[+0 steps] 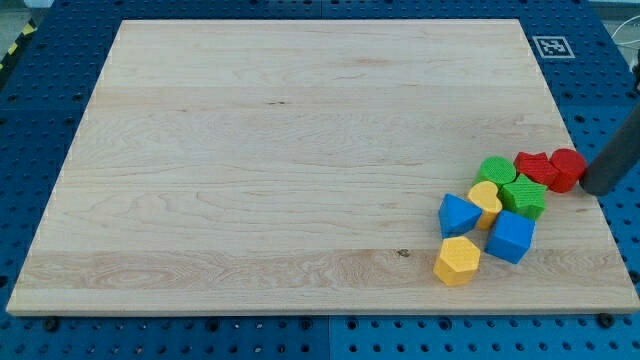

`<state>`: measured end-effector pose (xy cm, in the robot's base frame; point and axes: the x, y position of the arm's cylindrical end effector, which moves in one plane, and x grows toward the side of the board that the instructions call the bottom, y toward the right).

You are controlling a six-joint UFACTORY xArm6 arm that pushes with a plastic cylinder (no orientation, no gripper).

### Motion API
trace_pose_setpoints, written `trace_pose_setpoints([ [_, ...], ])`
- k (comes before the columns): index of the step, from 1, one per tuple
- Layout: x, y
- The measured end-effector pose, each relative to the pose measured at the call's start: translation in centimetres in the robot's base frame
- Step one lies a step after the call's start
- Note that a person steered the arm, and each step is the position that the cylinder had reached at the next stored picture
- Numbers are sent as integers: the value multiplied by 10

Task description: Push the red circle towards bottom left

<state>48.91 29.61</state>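
The single camera looked steeply down from the 6 o'clock side at the whole pale wooden board [300, 150], set moderately far back.

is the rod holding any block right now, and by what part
Nothing is held: the arm ends in a bare rod. My tip sits just to the view's right of the red circle block; contact cannot be told.

My tip [590, 186], the lower end of the dark rod, stands at the right edge of the wooden board [250, 160]. Just to its left lies the red circle block [567, 168], with the red star-like block [537, 166] beyond it, touching. Further left sit the green round block [494, 169] and green star-like block [524, 197]. Below-left of the tip lie the yellow heart-like block [486, 199], blue triangular block [458, 214], blue cube block [511, 237] and yellow hexagonal block [458, 260].
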Motion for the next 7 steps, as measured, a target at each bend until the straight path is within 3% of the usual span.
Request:
trace_pose_setpoints([
  [2, -15, -70],
  [4, -34, -16],
  [5, -63, -42],
  [7, -62, -120],
])
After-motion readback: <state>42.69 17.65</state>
